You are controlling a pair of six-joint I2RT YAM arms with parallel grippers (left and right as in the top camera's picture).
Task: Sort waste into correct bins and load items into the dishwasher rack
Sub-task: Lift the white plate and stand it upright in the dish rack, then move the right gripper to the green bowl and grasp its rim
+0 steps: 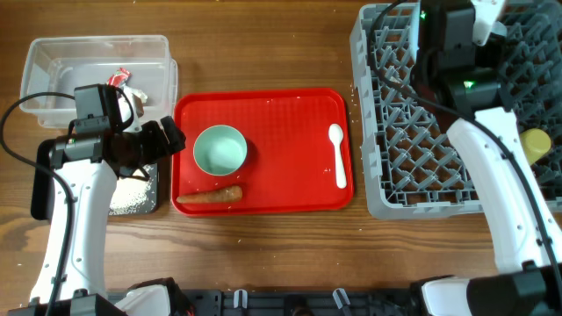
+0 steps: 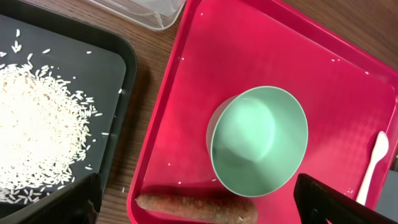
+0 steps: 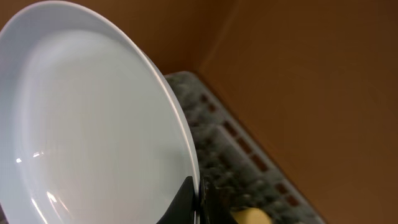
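The wooden table (image 1: 263,53) carried a clear tub (image 1: 97,39), black tray (image 1: 160,189) beside it, red tray (image 1: 290,114), grey rack (image 1: 386,167).

On serving tray (image 1: 281,110): bowl (image 1: 219,149), carrot (image 1: 209,196), spoon (image 1: 338,154) — rack (image 1: 404,167) right (tub (image 1: 70,57) left).

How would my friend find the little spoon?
Find the bright red plastic tray on the wooden table. Near its right edge lies the small white plastic spoon. Its neighbours are a round pale green bowl and an orange carrot piece; only the spoon is white.
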